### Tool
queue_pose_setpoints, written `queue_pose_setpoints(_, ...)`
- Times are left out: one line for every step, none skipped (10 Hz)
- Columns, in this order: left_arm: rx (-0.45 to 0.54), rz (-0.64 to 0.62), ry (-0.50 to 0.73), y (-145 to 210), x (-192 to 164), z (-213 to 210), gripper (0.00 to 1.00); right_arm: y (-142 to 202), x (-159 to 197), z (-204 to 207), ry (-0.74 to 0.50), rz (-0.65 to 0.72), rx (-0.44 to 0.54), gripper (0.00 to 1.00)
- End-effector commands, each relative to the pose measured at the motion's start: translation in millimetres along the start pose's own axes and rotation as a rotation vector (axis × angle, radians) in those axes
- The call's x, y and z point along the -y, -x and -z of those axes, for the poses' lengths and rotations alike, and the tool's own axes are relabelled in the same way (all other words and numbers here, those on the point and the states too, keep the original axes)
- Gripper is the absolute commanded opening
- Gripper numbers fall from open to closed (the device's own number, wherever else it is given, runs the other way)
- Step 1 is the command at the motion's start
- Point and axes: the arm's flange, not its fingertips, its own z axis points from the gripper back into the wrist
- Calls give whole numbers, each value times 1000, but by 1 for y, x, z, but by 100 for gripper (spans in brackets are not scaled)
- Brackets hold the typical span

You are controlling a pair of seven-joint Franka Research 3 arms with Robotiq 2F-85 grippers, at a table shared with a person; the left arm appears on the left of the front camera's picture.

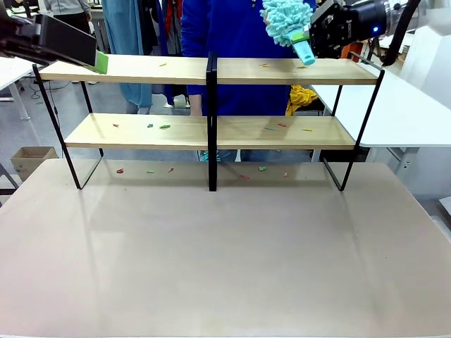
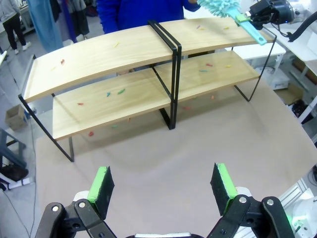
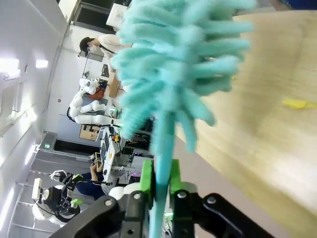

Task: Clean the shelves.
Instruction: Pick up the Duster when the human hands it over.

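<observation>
The shelves (image 1: 211, 130) stand across the far half of the table, two black-framed units side by side, each with two light-wood boards; they also appear in the left wrist view (image 2: 148, 74). Small coloured scraps (image 1: 164, 127) lie on all the boards and on the tabletop under them. My right gripper (image 1: 317, 39) is above the top boards' right end, shut on the teal handle of a fluffy teal duster (image 1: 285, 20). The right wrist view looks up that duster (image 3: 183, 64) from the gripper (image 3: 159, 181). My left gripper (image 1: 101, 62) hangs well in front of the shelves, open and holding nothing (image 2: 162, 183).
A person in a blue top (image 1: 225, 28) stands just behind the shelves. A white table (image 1: 402, 113) adjoins on the right, and a cardboard box (image 1: 32, 158) sits on the floor at the left. The beige tabletop (image 1: 225, 260) in front of the shelves is bare.
</observation>
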Motion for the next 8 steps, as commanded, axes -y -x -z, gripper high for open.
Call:
queue_pose_setpoints(-1,13,-2,0,-1,0,100,4,2,-2,-1,-24,-13,0)
queue_pose_setpoints(-1,13,-2,0,-1,0,100,5,2,-4,-1,-23,-9,0)
queue_pose_setpoints(-1,13,-2,0,-1,0,100,8,-3,-10,4,-24,0,0)
queue_pose_setpoints(-1,13,-2,0,-1,0,100,13,-13,-23,39,-8,2,0)
queue_pose_setpoints(-1,13,-2,0,-1,0,100,26,-34,-48,110,0,-37,0)
queue_pose_setpoints(-1,13,-2,0,-1,0,100,44,-57,-80,199,5,-66,0)
queue_pose_setpoints(-1,13,-2,0,-1,0,100,66,-80,-119,304,-4,-110,0)
queue_pose_setpoints(-1,13,-2,0,-1,0,100,94,-98,-162,416,-18,-86,0)
